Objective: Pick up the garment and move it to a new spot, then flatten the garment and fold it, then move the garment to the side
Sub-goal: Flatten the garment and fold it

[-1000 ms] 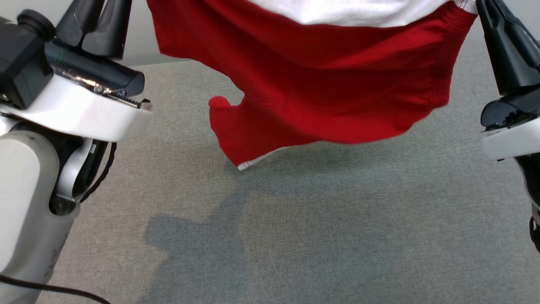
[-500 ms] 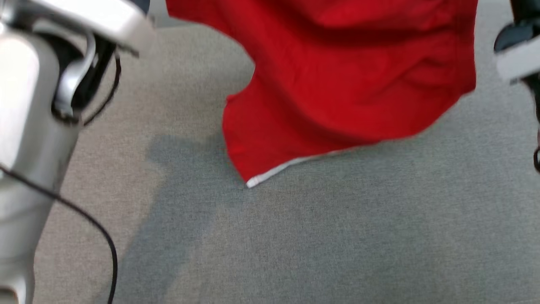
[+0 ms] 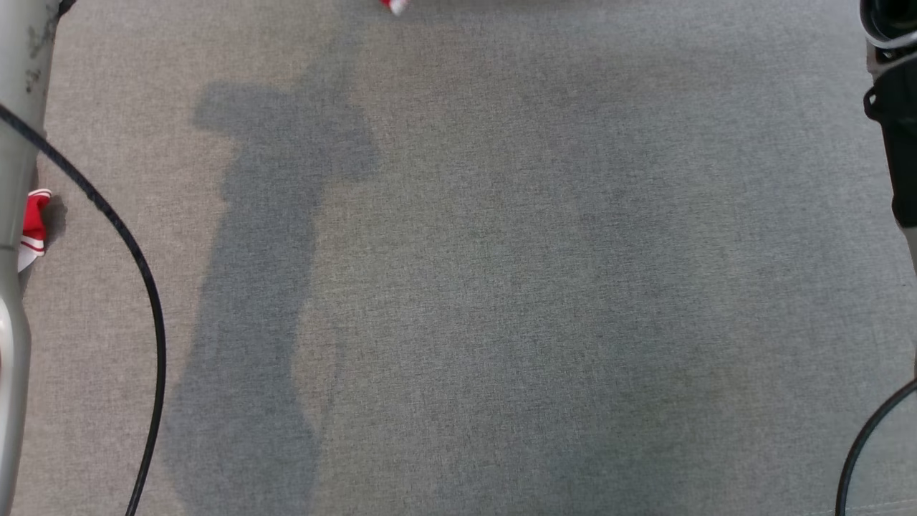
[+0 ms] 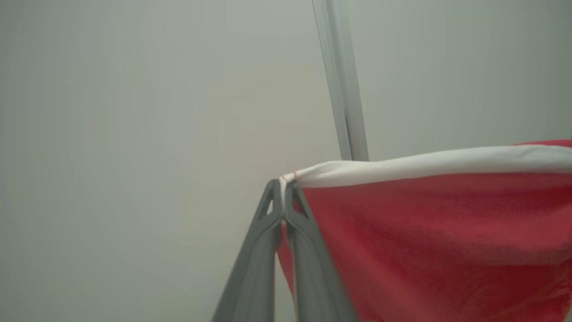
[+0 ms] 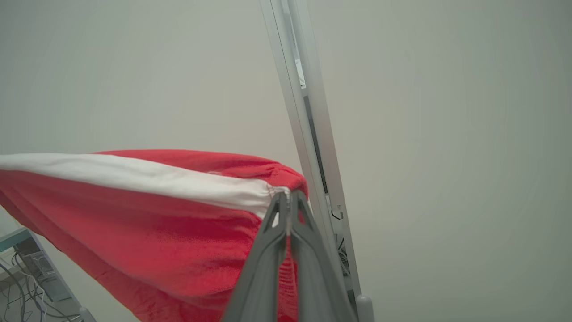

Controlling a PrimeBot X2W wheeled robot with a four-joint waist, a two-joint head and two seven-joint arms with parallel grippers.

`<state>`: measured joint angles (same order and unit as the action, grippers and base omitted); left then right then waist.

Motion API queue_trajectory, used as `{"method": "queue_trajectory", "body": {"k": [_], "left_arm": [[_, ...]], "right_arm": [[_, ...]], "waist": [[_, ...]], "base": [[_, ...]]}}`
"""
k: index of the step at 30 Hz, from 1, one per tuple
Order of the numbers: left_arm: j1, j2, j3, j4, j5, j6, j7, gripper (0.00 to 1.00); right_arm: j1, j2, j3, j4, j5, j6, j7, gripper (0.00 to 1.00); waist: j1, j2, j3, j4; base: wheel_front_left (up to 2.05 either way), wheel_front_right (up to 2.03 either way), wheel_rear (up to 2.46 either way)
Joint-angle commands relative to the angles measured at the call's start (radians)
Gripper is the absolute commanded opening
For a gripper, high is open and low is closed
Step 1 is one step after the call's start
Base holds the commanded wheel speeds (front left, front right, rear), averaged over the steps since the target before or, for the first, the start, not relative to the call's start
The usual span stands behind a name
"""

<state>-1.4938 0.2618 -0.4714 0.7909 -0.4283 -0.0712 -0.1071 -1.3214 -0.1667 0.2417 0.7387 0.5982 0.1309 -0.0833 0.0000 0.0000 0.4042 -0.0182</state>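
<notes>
The garment [image 4: 438,232] is red with a white band along its top edge and hangs stretched in the air between my two grippers. My left gripper [image 4: 283,188] is shut on one end of the white band. My right gripper [image 5: 288,199] is shut on the other end, with the garment [image 5: 147,214] sagging away to the left of that view. In the head view a small red and white tip of the garment [image 3: 395,6] pokes in at the top edge above the grey table [image 3: 501,287].
A pale upright post [image 4: 342,80] stands against the plain wall behind the cloth; the post [image 5: 308,116] also appears past the right fingers. My left forearm [image 3: 18,107] and a black cable [image 3: 136,287] cross the left of the head view. A red and white scrap [image 3: 34,229] lies beside that forearm.
The garment has gone up and out of the head view, leaving just a tip at the top edge. Both grippers have left that view too, and the whole picture has shifted.
</notes>
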Motion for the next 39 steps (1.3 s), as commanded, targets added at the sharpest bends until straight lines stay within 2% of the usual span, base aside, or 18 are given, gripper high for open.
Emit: {"method": "queue_trajectory", "body": {"k": [1, 5, 10, 15, 20, 26, 32, 35, 36, 39], "left_arm": [[-0.014, -0.002, -0.002, 0.024, -0.003, -0.010, -0.003, 0.00], [-0.029, -0.031, -0.005, 0.146, -0.034, -0.033, -0.012, 0.00], [-0.001, -0.062, -0.007, 0.231, -0.076, -0.049, -0.039, 0.00], [0.125, -0.084, -0.019, 0.259, -0.112, -0.058, -0.097, 0.00], [0.325, -0.092, -0.029, 0.224, -0.127, -0.059, -0.145, 0.00], [0.601, -0.064, 0.028, 0.050, -0.150, -0.025, -0.157, 0.00], [0.948, 0.012, 0.075, -0.261, -0.130, 0.061, -0.158, 0.00], [1.109, 0.057, 0.071, -0.438, -0.119, 0.126, -0.126, 0.00], [1.109, 0.057, 0.071, -0.438, -0.119, 0.126, -0.126, 0.00], [1.255, 0.101, 0.065, -0.629, -0.109, 0.199, -0.056, 0.00]], "right_arm": [[-0.018, -0.002, 0.009, 0.026, 0.002, 0.000, -0.012, 0.00], [-0.072, 0.021, 0.061, 0.143, 0.024, 0.000, -0.051, 0.00], [-0.077, 0.010, 0.151, 0.199, 0.052, 0.000, -0.073, 0.00], [0.038, -0.021, 0.243, 0.169, 0.116, 0.000, -0.098, 0.00], [0.254, -0.068, 0.320, 0.071, 0.197, 0.000, -0.143, 0.00], [0.541, -0.118, 0.347, -0.097, 0.268, 0.000, -0.178, 0.00], [0.823, -0.141, 0.277, -0.258, 0.276, 0.000, -0.184, 0.00], [0.949, -0.147, 0.225, -0.326, 0.258, 0.000, -0.184, 0.00], [0.949, -0.147, 0.225, -0.326, 0.258, 0.000, -0.184, 0.00], [1.062, -0.150, 0.176, -0.393, 0.234, 0.000, -0.159, 0.00]], "waist": [[0.0000, 0.0000, 0.005, 0.002], [0.0000, 0.0000, 0.014, 0.006], [0.0000, 0.0000, 0.054, 0.016], [0.0000, 0.0000, 0.074, 0.026], [0.0000, 0.0000, 0.047, 0.037], [0.0000, 0.0000, -0.016, 0.039], [0.0000, 0.0000, -0.103, 0.026], [0.0000, 0.0000, -0.138, 0.028], [0.0000, 0.0000, -0.138, 0.028], [0.0000, 0.0000, -0.169, 0.032]], "base": [[0.00, 0.00, 0.00], [0.00, 0.00, 0.00], [0.00, 0.00, 0.00], [0.00, 0.00, 0.00], [0.00, 0.00, 0.00], [0.00, 0.00, 0.00], [0.00, 0.00, 0.00], [0.00, 0.00, 0.00], [0.00, 0.00, 0.00], [0.00, 0.00, 0.00]]}}
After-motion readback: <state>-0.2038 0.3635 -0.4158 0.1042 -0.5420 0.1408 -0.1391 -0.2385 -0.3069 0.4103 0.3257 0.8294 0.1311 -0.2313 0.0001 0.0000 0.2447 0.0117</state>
